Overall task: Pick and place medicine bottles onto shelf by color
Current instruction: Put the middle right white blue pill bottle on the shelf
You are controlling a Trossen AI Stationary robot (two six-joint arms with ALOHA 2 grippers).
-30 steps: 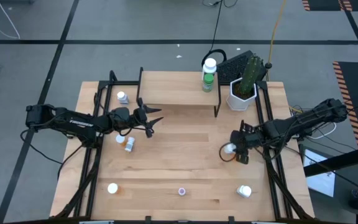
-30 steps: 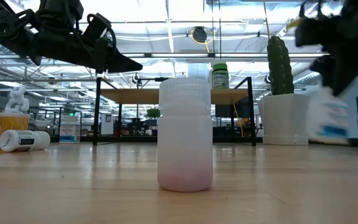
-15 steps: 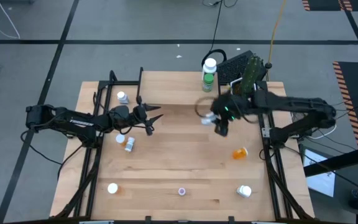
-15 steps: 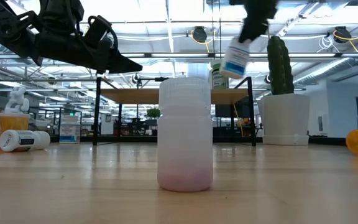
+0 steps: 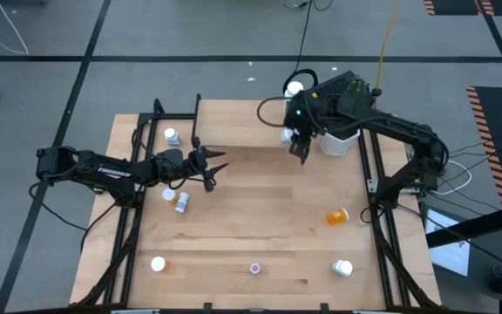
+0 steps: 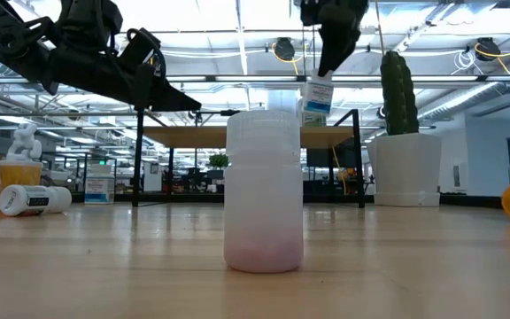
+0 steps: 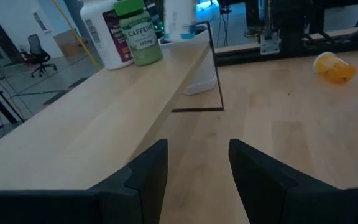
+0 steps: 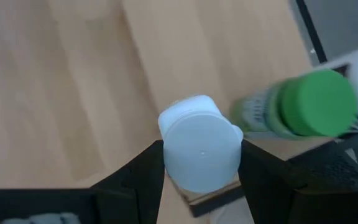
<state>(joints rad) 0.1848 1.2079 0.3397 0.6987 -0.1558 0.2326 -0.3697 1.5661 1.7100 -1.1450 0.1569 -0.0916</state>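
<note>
My right gripper (image 5: 298, 142) hovers above the right end of the shelf (image 5: 242, 125), shut on a white medicine bottle (image 5: 287, 135) with a blue label (image 6: 317, 94). A taller white bottle (image 7: 104, 30) and a green-capped bottle (image 7: 135, 30) stand upright on that end of the shelf board. My left gripper (image 5: 220, 162) hangs open in front of the shelf, touching nothing. More bottles lie or stand on the table: a white one (image 5: 172, 136), a pair (image 5: 177, 200), an orange one (image 5: 336, 214) on its side, and others along the near edge. My right gripper pinches the white bottle between its two fingers at the white cap (image 8: 174, 155), its top end. The fingers come from above, pointing down. The bottle (image 6: 317, 94) hangs below them, nearly upright and lifted clear above the shelf board.
A white planter with a cactus (image 6: 405, 168) stands just right of the shelf, close to my right arm. Near the table's front edge stand a white-capped bottle (image 5: 158, 263), a small pale bottle (image 5: 255, 268) and a white one (image 5: 342, 268). Black frame rails run along both table sides.
My right gripper has carried the white bottle up from the table's right side, toward the far edge and leftward, to above the shelf's right end beside the green-capped bottle. The bottle has swung from tilted to nearly upright. The left arm has kept still.
</note>
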